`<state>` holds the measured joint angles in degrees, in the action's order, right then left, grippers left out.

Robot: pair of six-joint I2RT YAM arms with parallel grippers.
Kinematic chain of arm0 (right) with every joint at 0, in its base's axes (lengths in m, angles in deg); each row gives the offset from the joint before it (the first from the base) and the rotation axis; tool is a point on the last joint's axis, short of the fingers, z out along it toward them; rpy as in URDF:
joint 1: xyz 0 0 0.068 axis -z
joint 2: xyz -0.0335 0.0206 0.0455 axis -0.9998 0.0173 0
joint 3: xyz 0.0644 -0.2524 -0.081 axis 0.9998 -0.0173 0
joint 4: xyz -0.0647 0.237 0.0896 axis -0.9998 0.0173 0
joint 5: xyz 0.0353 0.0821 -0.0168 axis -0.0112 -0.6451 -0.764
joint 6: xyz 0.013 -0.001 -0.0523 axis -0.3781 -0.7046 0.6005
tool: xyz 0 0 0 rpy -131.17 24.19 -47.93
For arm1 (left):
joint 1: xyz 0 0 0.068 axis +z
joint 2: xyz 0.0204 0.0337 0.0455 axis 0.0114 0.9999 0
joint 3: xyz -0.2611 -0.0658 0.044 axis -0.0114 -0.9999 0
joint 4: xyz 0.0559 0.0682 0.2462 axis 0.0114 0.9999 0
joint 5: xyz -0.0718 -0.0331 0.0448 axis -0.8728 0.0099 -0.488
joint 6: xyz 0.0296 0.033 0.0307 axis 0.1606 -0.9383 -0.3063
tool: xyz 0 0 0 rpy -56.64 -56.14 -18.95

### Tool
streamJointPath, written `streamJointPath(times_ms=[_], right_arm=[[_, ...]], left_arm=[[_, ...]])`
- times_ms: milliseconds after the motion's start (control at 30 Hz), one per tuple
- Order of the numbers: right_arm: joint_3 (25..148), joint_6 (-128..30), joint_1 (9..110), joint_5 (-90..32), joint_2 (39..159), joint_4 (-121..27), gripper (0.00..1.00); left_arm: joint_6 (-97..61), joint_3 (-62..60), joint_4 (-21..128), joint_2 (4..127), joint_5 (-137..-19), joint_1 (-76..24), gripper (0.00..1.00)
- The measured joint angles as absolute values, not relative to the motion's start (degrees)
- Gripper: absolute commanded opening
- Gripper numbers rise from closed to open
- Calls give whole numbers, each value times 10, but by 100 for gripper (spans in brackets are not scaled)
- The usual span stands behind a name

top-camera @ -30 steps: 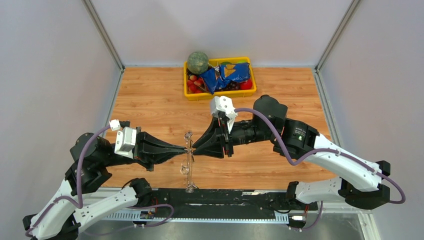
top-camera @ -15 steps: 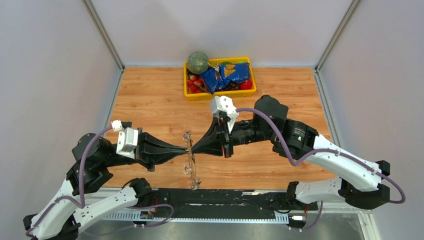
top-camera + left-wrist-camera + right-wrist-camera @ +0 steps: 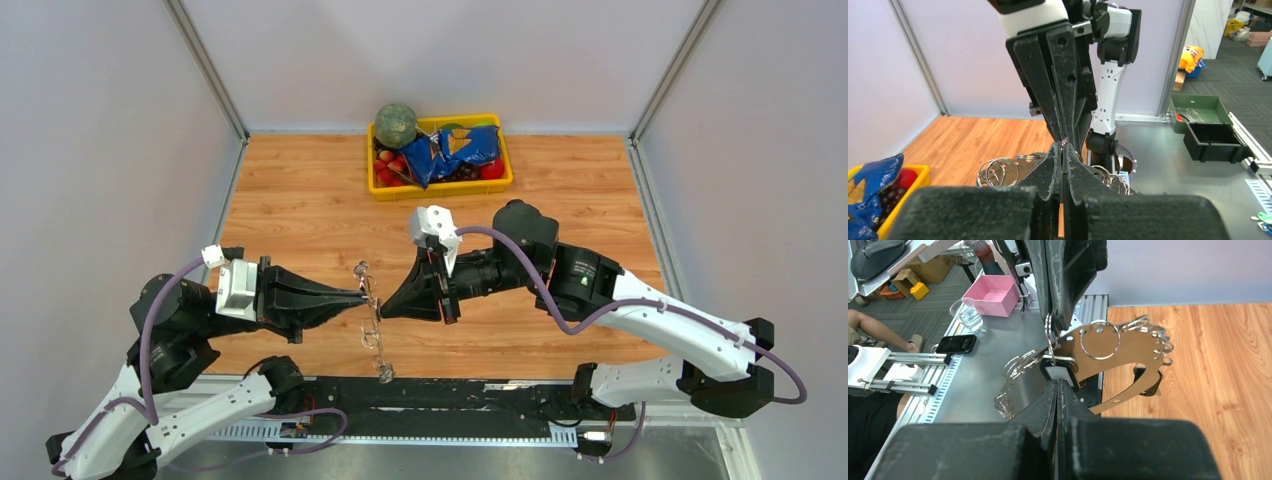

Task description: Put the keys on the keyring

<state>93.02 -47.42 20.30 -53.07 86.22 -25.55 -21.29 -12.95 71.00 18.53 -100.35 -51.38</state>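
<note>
Keyring (image 3: 373, 325), one; key (image 3: 1058, 370), one; hands (image 3: 364, 294) (image 3: 384, 311), two.

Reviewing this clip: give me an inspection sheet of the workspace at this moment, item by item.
Surface: light wooden tabletop, no spills seen.
Job's things: thin silver metal keyring with a fringe of small rings, held off the table between the arms; one small black-headed key pressed up against it.
Clutter: yellow plastic tray at the far edge, holding a round green ball, a crumpled blue bag and red fruit.
Grippers: left gripper shut on the keyring; right gripper shut against the key; tips almost meeting.
Cables: purple cable along the left arm, another along the right; no snag seen.
Surroundings: plain grey walls on three sides.
</note>
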Motion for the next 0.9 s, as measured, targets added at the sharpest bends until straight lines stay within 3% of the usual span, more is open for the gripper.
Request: streamJointPath(times_ms=[233, 367, 467, 900], right_arm=[[922, -477, 201, -530, 862, -260, 2], [920, -477, 201, -519, 853, -263, 28], [916, -473, 201, -513, 837, -266, 36], [920, -471, 200, -507, 829, -269, 39]], left_arm=[[-212, -133, 693, 182, -1000, -514, 0], [-212, -137, 691, 182, -997, -514, 0], [-212, -137, 689, 182, -998, -514, 0], [-212, -137, 689, 182, -994, -514, 0]])
